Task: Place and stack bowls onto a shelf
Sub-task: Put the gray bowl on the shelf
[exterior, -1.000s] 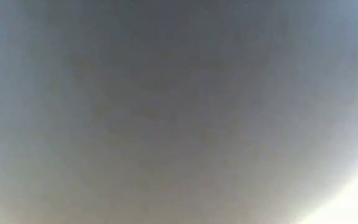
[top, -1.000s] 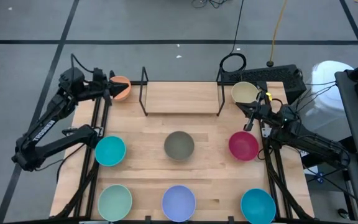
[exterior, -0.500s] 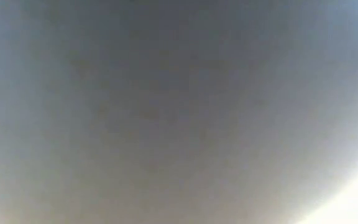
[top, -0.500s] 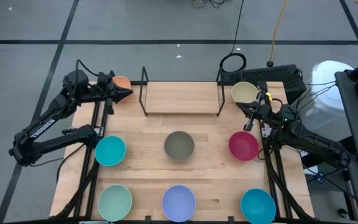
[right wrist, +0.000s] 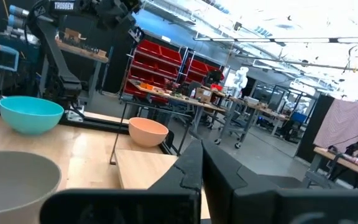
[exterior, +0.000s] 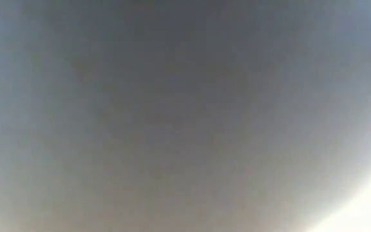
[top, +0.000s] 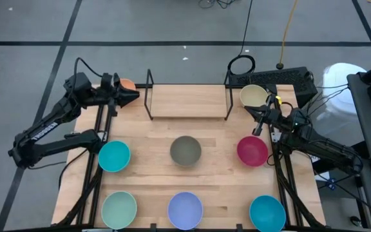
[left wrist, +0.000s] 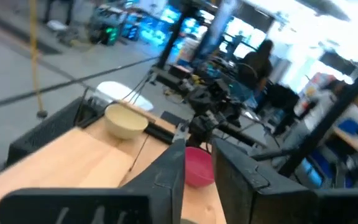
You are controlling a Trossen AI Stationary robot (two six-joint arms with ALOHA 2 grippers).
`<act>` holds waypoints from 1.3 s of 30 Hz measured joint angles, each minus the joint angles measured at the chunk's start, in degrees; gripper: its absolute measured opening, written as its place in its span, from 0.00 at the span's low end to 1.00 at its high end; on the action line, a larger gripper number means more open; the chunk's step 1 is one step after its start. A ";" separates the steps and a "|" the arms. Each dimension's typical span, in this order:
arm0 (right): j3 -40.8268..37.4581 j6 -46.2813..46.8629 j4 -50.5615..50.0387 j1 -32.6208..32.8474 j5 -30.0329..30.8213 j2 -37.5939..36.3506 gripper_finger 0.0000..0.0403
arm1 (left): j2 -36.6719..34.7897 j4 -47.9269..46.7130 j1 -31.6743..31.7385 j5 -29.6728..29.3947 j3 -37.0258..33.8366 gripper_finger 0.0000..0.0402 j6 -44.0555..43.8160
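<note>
bowls: 8 – orange point(top: 127, 84), cream point(top: 254, 96), olive-grey point(top: 185, 151), magenta point(top: 252, 151), two teal-blue point(top: 114, 156) point(top: 266, 212), mint green point(top: 119, 209), lavender point(top: 185, 210) | shelf point(top: 189, 103): 1 | arms: 2 | grippers: 2 – left gripper point(top: 133, 96), right gripper point(top: 256, 131)

- Left arm: dark, jointed, folded along the left edge of the bench, its forearm reaching toward the far left corner.
- Left gripper point(top: 129, 96): at the far left corner of the bench, pointing toward the middle; its two dark fingers point(left wrist: 166, 174) stand a little apart in the left wrist view, a narrow gap between them.
- Right arm: dark, lying along the right edge of the bench, its forearm angled toward the far right corner.
- Right gripper point(top: 257, 126): near the far right corner, fingers point(right wrist: 188, 168) pressed together, nothing between them.
</note>
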 joint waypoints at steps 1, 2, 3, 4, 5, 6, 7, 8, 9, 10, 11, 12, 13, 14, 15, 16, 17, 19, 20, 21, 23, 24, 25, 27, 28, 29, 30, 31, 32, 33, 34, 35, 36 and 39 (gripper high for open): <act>0.00 -0.74 -0.01 0.00 0.00 0.00 0.00 | 0.34 1.36 -1.13 0.02 0.00 0.21 1.78; 0.00 -1.02 0.03 0.00 0.00 0.00 0.00 | 0.81 2.92 -2.36 0.04 0.00 0.22 3.37; 0.00 -1.01 0.15 0.00 0.00 -0.01 0.00 | 1.26 4.67 -3.74 0.04 0.00 0.22 4.74; 0.00 -0.67 0.42 0.00 0.00 0.00 0.00 | 1.76 6.28 -5.20 0.04 0.00 0.22 5.84; 0.00 -0.34 0.83 0.00 0.00 0.00 0.00 | 2.28 7.35 -6.67 0.04 0.00 0.22 7.19; 0.00 0.16 1.26 0.00 0.00 0.00 0.00 | 2.75 8.02 -8.14 0.05 0.00 0.22 8.65; 0.02 0.65 1.67 0.00 0.00 0.00 0.00 | 3.31 8.39 -9.53 0.03 0.00 0.22 10.06; 0.02 0.90 1.90 0.00 0.00 -0.02 0.00 | 3.91 8.41 -10.87 0.02 0.00 0.22 11.26; 0.02 0.91 2.03 0.00 0.00 -0.02 0.00 | 4.59 8.32 -12.15 0.02 0.00 0.22 12.36; 0.02 0.91 2.08 0.00 0.00 -0.02 0.00 | 5.39 8.16 -13.37 0.00 0.00 0.22 13.35; 0.02 0.91 2.06 0.00 0.00 -0.02 0.00 | 6.13 7.66 -14.39 -0.18 0.00 0.22 14.20; 0.02 0.99 2.02 0.00 0.00 -0.02 0.00 | 6.89 6.81 -15.36 -0.94 0.00 0.22 15.05; 0.02 1.07 1.88 0.00 0.00 -0.02 0.00 | 7.70 5.81 -16.26 -1.75 0.00 0.22 15.97; 0.02 1.09 1.72 0.00 0.00 -0.02 0.00 | 8.46 4.59 -17.11 -2.59 0.00 0.22 17.24; 0.02 1.11 1.69 0.00 0.00 0.00 0.00 | 9.24 3.32 -17.84 -3.52 0.00 0.22 18.72; 0.02 1.11 1.69 0.00 0.00 0.00 0.00 | 9.93 1.93 -18.60 -4.65 0.00 0.22 20.26; 0.02 1.13 1.69 0.00 0.00 -0.02 0.00 | 10.59 0.55 -19.31 -5.86 0.00 0.22 21.98; 0.02 1.70 1.43 0.00 0.00 -0.02 0.00 | 11.72 -1.85 -20.82 -8.83 0.00 0.22 25.90; 0.02 2.33 0.90 0.00 0.00 -0.02 0.00 | 12.25 -3.34 -21.52 -10.75 0.00 0.22 27.71; 0.02 2.80 -0.02 0.00 0.00 -0.02 0.00 | 12.77 -4.90 -22.21 -12.93 0.00 0.22 29.58; 0.02 3.94 -2.44 0.00 0.00 -0.02 0.00 | 13.83 -7.58 -23.69 -17.12 0.00 0.22 33.47; 0.02 4.53 -3.76 0.00 0.00 -0.02 0.00 | 14.31 -8.74 -24.49 -18.72 0.00 0.22 35.31; 0.02 5.25 -4.72 0.00 0.00 0.00 0.00 | 14.82 -9.82 -25.39 -20.03 0.00 0.22 37.10; 0.02 6.72 -5.75 0.00 0.00 0.00 0.00 | 15.86 -11.59 -27.26 -21.87 0.00 0.22 40.15; 0.02 7.19 -5.79 0.00 -0.04 0.00 0.00 | 16.42 -12.41 -28.28 -22.79 0.00 0.22 41.41; 0.02 7.49 -5.77 0.00 -0.17 0.00 0.00 | 16.98 -13.03 -29.31 -23.52 0.00 0.22 42.39; 0.02 7.58 -5.66 0.00 -0.17 0.00 0.00 | 17.48 -13.58 -30.36 -24.43 0.00 0.22 43.13; 0.02 7.56 -5.57 -0.01 -0.17 0.00 0.00 | 18.03 -14.11 -31.50 -25.22 0.00 0.22 43.61; 0.02 7.55 -5.61 0.00 -0.19 0.00 0.00 | 18.55 -14.46 -32.77 -26.17 0.00 0.22 44.05; 0.02 7.53 -5.59 0.00 -0.20 0.00 0.00 | 19.12 -14.54 -34.09 -27.11 0.00 0.22 44.64; 0.02 7.53 -5.61 0.00 -0.20 0.00 0.00 | 19.72 -14.31 -35.54 -28.23 0.00 0.22 45.42; 0.02 7.57 -5.59 0.00 -0.20 0.00 0.00 | 20.35 -13.94 -36.92 -29.51 0.00 0.22 46.20; 0.02 7.56 -5.60 0.00 -0.21 0.00 0.00 | 20.95 -13.83 -38.41 -30.81 0.00 0.22 47.03; 0.02 7.10 -5.61 0.00 -0.22 0.00 0.00 | 23.30 -13.93 -42.16 -34.80 0.00 0.22 48.40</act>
